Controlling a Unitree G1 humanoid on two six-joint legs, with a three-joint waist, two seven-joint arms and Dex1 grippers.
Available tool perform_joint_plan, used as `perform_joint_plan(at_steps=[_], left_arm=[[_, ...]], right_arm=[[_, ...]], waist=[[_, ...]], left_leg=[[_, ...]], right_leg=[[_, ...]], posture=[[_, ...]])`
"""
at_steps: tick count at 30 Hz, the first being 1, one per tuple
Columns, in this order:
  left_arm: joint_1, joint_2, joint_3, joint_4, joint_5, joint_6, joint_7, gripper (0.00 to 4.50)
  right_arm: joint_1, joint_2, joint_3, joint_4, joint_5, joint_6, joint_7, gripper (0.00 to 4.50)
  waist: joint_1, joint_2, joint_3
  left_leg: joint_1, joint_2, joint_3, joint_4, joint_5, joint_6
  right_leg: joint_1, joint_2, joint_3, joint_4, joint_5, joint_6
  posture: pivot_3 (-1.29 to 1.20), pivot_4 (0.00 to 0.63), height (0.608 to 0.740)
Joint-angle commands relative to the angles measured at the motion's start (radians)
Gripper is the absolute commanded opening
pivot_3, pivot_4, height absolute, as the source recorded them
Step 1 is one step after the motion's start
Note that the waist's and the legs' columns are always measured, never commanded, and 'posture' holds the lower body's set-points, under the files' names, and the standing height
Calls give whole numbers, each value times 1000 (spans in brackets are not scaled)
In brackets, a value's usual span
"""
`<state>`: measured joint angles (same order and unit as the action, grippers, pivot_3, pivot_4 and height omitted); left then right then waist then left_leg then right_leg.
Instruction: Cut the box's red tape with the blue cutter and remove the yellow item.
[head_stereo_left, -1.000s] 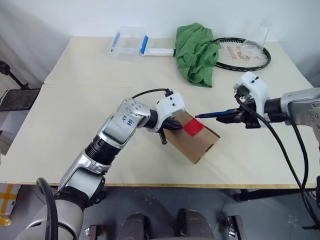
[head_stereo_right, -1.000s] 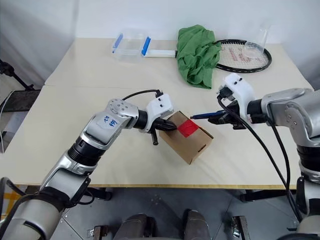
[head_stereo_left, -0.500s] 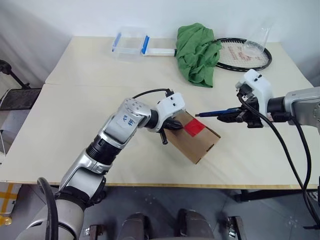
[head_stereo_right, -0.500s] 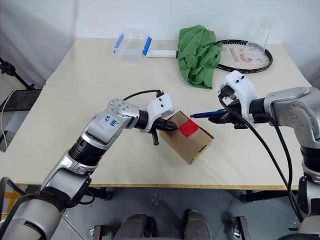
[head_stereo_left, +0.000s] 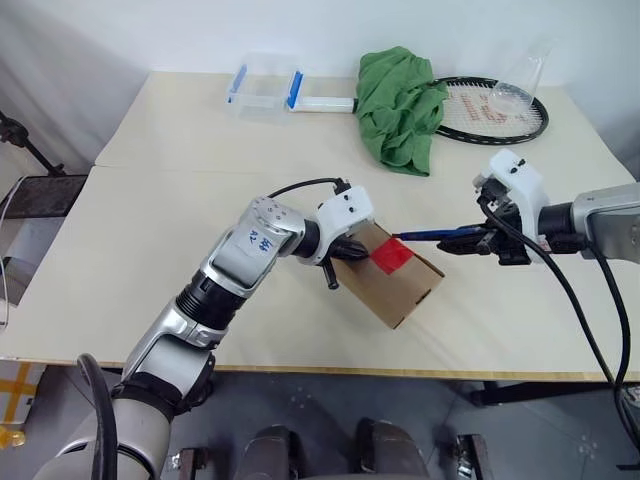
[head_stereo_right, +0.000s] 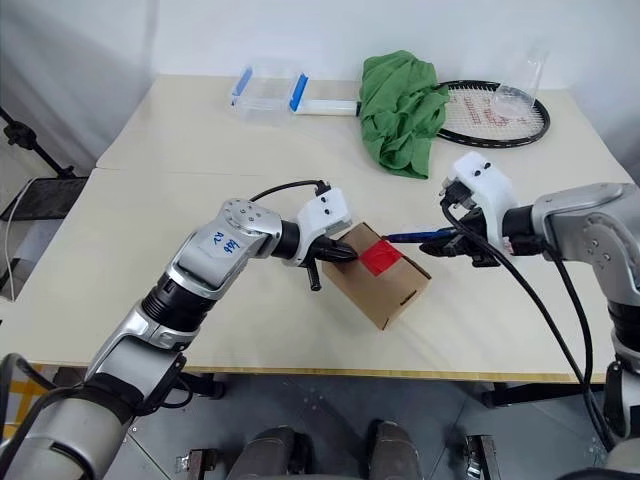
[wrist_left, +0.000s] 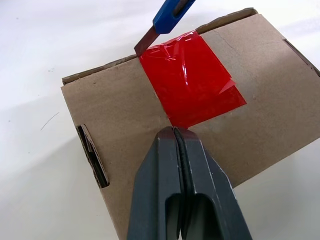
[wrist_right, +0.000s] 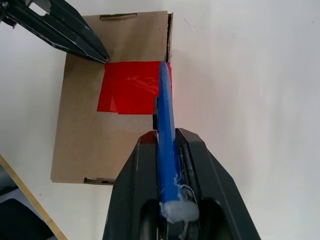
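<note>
Red tape (wrist_left: 189, 87) is stuck across the top of the box (head_stereo_left: 395, 277), which rests on the table (head_stereo_left: 200, 210) near its centre. The left end effector (wrist_left: 176, 133) is pressed shut against the carton top at the tape's edge. At three o'clock of the box, the blue cutter (wrist_right: 166, 125) is clamped in the right end effector (wrist_right: 170, 145), its tip at the tape's far edge.
</note>
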<state>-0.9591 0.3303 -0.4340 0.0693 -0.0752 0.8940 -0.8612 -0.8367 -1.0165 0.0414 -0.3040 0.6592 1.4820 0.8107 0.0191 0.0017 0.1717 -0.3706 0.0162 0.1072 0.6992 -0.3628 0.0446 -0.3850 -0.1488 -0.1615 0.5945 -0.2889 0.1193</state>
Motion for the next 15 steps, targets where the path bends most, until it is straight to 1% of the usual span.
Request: perform_joint_plan(at_steps=[1,11,15], left_arm=[[47,16,-62,66,23,40,-6,27],[52,18,-60,62,25,37,-4,27],[56,18,-59,59,24,36,-2,27]], right_arm=[[12,-27,-5,-18,6,2,0,156],[28,-94,15,-54,29,29,24,156],[29,-89,17,-50,29,25,19,156]], waist=[[2,0,0],[3,0,0],[3,0,0]], left_leg=[[0,0,0,0,0,0],[0,0,0,0,0,0],[0,0,0,0,0,0]], right_leg=[[0,0,0,0,0,0],[0,0,0,0,0,0],[0,0,0,0,0,0]], posture=[[0,150,740],[0,150,740],[0,150,740]])
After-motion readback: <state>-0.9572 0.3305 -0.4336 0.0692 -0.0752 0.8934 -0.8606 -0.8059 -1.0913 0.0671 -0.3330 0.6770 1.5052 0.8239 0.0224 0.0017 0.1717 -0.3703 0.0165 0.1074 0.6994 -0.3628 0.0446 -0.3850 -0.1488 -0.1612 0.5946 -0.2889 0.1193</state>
